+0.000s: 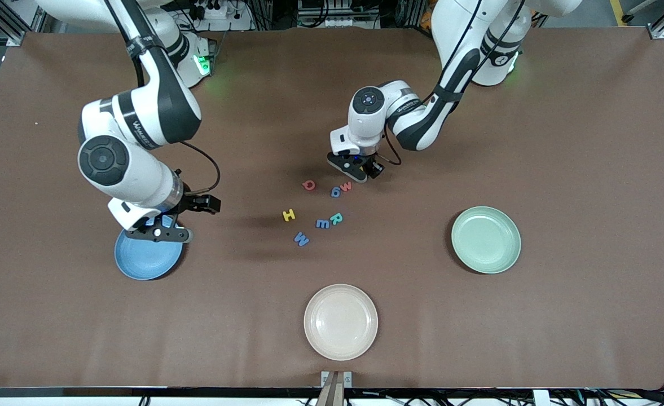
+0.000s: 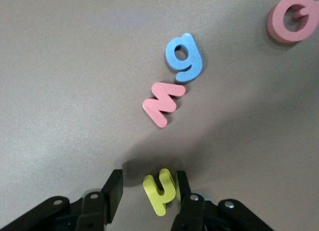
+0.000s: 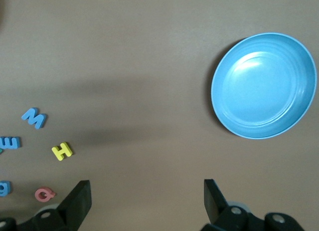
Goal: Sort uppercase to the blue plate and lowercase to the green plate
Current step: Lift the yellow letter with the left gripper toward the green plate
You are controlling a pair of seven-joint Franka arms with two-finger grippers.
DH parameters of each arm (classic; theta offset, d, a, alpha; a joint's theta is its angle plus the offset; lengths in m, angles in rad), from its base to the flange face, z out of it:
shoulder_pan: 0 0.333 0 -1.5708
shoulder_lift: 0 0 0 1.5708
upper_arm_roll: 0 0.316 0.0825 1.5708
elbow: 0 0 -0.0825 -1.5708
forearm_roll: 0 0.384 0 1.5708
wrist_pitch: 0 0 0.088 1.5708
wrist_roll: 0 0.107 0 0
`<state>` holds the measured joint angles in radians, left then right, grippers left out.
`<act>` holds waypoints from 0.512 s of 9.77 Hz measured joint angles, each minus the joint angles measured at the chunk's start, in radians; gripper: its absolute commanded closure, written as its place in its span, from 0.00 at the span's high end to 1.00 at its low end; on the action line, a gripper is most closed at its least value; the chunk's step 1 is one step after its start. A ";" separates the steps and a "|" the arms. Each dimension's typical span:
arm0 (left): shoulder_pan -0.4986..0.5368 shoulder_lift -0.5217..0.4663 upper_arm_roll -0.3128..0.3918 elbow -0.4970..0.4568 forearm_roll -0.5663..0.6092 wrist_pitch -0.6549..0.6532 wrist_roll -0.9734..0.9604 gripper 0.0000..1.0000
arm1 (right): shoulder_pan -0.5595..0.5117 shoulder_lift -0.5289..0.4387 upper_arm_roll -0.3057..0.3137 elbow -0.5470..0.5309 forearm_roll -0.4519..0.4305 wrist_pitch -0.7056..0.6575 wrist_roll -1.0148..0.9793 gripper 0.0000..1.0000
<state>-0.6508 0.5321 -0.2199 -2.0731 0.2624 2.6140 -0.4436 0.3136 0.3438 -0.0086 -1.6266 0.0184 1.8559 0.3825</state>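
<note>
1. Over the middle of the brown counter (image 1: 591,141), read as a clock face from the front camera with twelve toward the robots' bases, we see the left gripper (image 2: 148,178) low above the surface.
2. We find its fingers (image 2: 113,191) apart, with the yellow h (image 2: 159,193) between them. The letter lies against one finger, and a gap shows on the other side.
3. We see the red w (image 1: 346,186) and the blue g (image 1: 335,192) just beside that gripper, touching each other, the w at two o'clock of the g.
4. We take the blue m (image 1: 322,224) as the hub of the loose letters.
   - The teal R (image 1: 336,218) sits just beside it at two o'clock.
   - The blue W (image 1: 302,239) lies at eight o'clock.
   - The yellow H (image 1: 289,215) lies at nine o'clock.
   - The red Q (image 1: 308,184) lies at eleven o'clock.
   - The g and the w lie at one o'clock.
5. We place the blue plate (image 1: 145,265) at nine o'clock of the counter and the green plate (image 1: 486,239) at three o'clock. No letter lies in either plate.
6. We see the cream plate (image 1: 340,321) at six o'clock, nearest the front camera.
7. We find the right gripper (image 3: 147,188) high above the counter, beyond the one-to-two o'clock side of the blue plate. Its fingers are spread wide and nothing is between them.
</note>
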 measured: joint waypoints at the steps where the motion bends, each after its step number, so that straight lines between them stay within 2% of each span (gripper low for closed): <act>1: 0.000 0.003 0.000 0.000 0.000 0.000 -0.015 0.50 | -0.009 0.000 0.000 0.001 0.000 0.000 -0.001 1.00; 3: 0.000 0.008 0.000 -0.001 0.000 0.000 -0.030 0.50 | -0.018 0.000 0.000 0.001 0.000 0.000 -0.002 1.00; 5: 0.000 0.009 -0.001 0.000 0.000 0.000 -0.039 0.44 | -0.018 0.000 0.001 0.001 0.000 0.007 -0.002 1.00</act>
<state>-0.6507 0.5406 -0.2210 -2.0736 0.2624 2.6140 -0.4826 0.2958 0.3436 -0.0076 -1.6252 0.0184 1.8624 0.3801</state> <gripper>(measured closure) 0.502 0.000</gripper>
